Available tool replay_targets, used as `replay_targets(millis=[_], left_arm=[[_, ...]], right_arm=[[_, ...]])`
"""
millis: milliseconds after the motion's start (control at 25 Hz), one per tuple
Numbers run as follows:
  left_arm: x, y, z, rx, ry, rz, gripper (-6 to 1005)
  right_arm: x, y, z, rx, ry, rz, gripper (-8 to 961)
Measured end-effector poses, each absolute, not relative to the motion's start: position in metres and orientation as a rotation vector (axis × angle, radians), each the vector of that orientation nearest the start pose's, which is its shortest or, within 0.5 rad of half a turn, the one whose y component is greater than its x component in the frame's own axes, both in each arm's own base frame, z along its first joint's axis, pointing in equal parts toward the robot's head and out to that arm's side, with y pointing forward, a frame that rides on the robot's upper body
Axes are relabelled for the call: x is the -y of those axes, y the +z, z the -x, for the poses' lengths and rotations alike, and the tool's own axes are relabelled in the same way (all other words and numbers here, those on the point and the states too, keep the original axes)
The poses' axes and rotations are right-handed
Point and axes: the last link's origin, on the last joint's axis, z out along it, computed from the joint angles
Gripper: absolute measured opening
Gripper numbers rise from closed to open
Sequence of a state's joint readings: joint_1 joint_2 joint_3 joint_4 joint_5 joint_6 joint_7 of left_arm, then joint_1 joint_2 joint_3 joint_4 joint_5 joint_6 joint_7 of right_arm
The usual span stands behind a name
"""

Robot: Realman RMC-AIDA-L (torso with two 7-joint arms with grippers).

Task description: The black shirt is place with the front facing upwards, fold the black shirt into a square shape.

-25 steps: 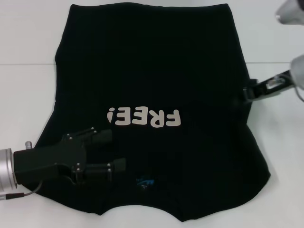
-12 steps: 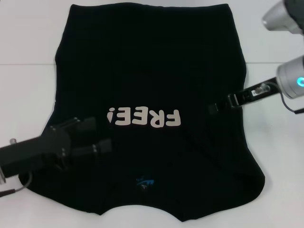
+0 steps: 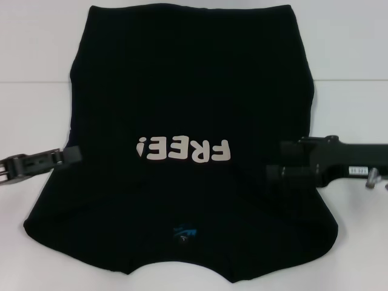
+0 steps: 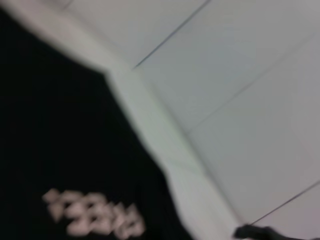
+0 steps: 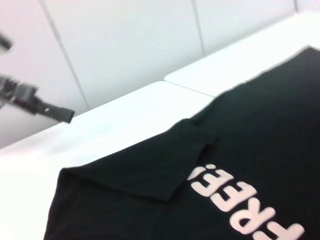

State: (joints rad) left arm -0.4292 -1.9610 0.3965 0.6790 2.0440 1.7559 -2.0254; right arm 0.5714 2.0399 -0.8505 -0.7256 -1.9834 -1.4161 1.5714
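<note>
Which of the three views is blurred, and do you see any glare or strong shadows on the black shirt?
Left wrist view: heavily blurred, the white lettering smeared. Head view: sharp, the black shirt evenly lit, no glare or strong shadow. Right wrist view: mostly sharp, folded sleeve clear, the left tool far off and soft.

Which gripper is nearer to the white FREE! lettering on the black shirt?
Right. The right gripper is over the black shirt, close beside the lettering. The left gripper is at the shirt's opposite edge, farther off.
</note>
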Motion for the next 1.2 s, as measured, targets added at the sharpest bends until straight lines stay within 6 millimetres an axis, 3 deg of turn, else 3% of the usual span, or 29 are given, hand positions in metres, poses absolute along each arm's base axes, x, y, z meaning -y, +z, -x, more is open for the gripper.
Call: replay_targets(millis=[160, 360, 760, 1200], left_arm=[[-0.3, 0.11, 0.332, 1.767, -0.678, 2.179, 934], [-0.304, 0.129, 0.345, 1.897, -0.363, 2.015, 933], [-0.323, 0.101, 0.346, 1.993, -0.079, 1.969, 934], [-0.327, 0.091, 0.353, 1.988, -0.038, 1.945, 934]], right_arm=[[-0.349, -0.007, -0.254, -0.561, 0.53, 2.727, 709], [-0.343, -0.02, -0.258, -0.581, 0.533, 2.749, 818], [-0.341, -0.024, -0.262, -0.585, 0.52, 2.746, 818], [-0.337, -0.024, -0.267, -0.61, 0.521, 2.75, 819]])
